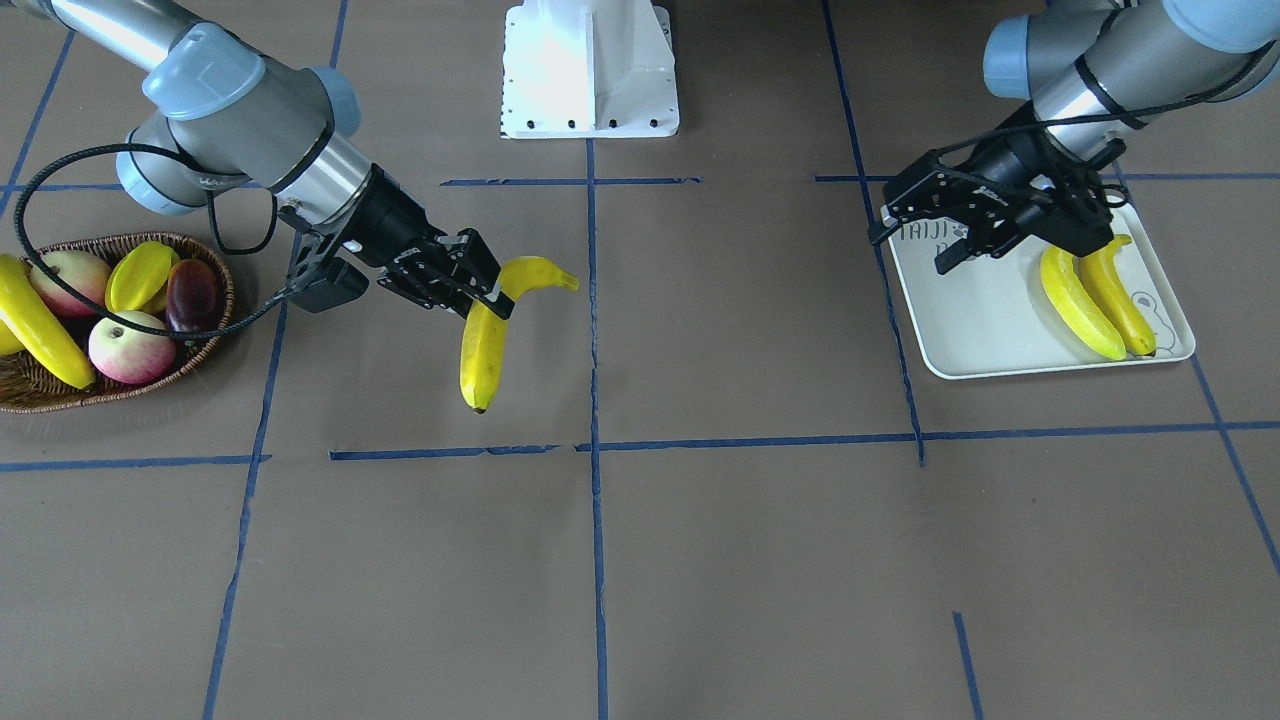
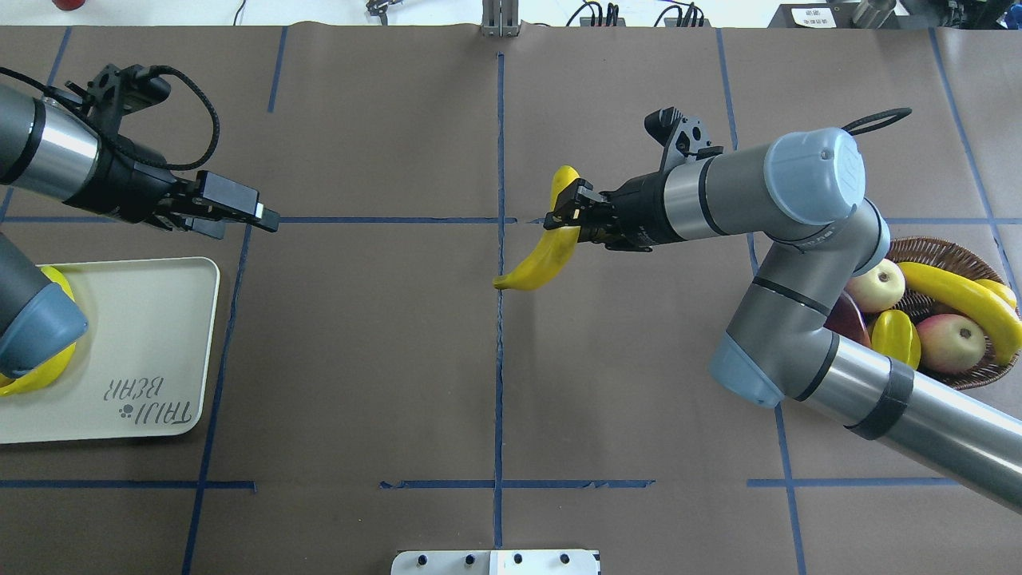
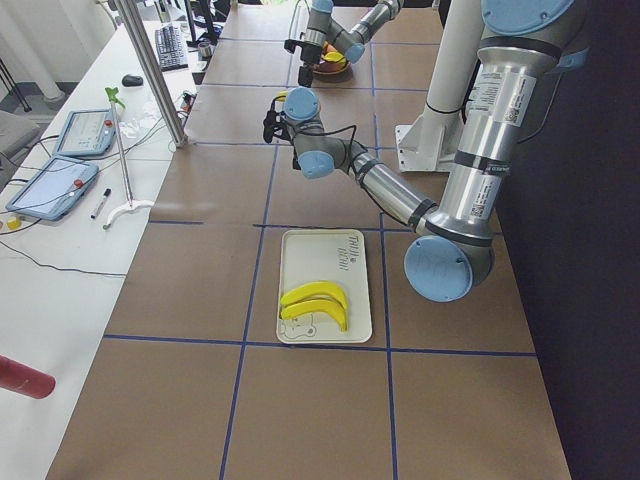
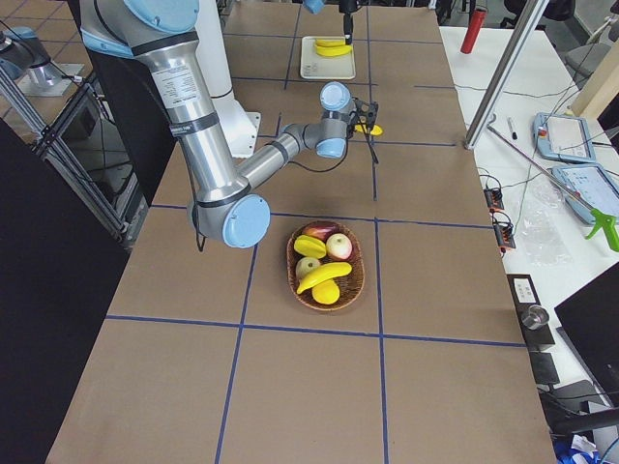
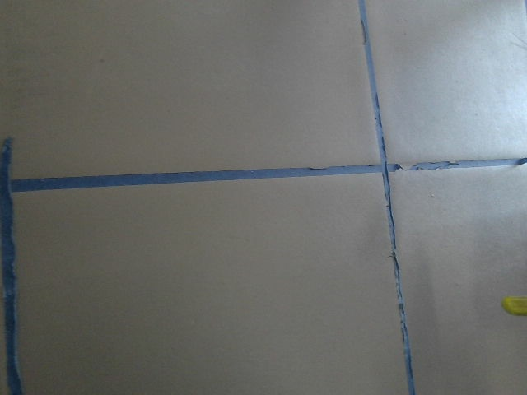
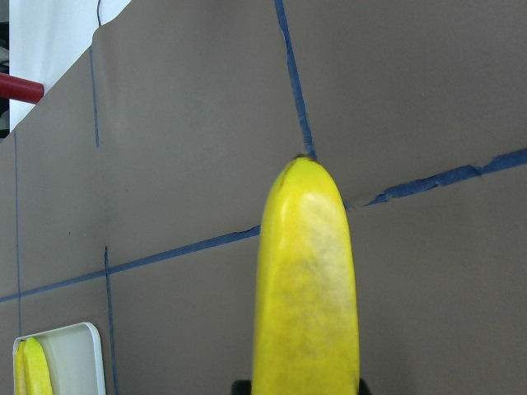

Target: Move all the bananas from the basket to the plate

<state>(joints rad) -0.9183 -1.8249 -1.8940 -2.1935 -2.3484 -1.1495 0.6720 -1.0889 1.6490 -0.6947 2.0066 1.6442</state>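
Observation:
My right gripper (image 1: 497, 297) is shut on a yellow banana (image 1: 482, 350) and holds it above the middle of the table, clear of the surface; it also shows in the overhead view (image 2: 539, 263) and fills the right wrist view (image 6: 306, 280). The wicker basket (image 1: 215, 330) at my right holds one more long banana (image 1: 35, 320). The off-white plate (image 1: 990, 320) at my left carries two bananas (image 1: 1075, 300) side by side. My left gripper (image 1: 912, 245) is open and empty, hovering over bare table beside the plate.
The basket also holds two apples (image 1: 125, 345), a starfruit (image 1: 140, 275) and a dark purple fruit (image 1: 192, 293). The white robot base (image 1: 590, 70) stands at the table's robot-side edge. Blue tape lines cross the brown table (image 1: 750, 330).

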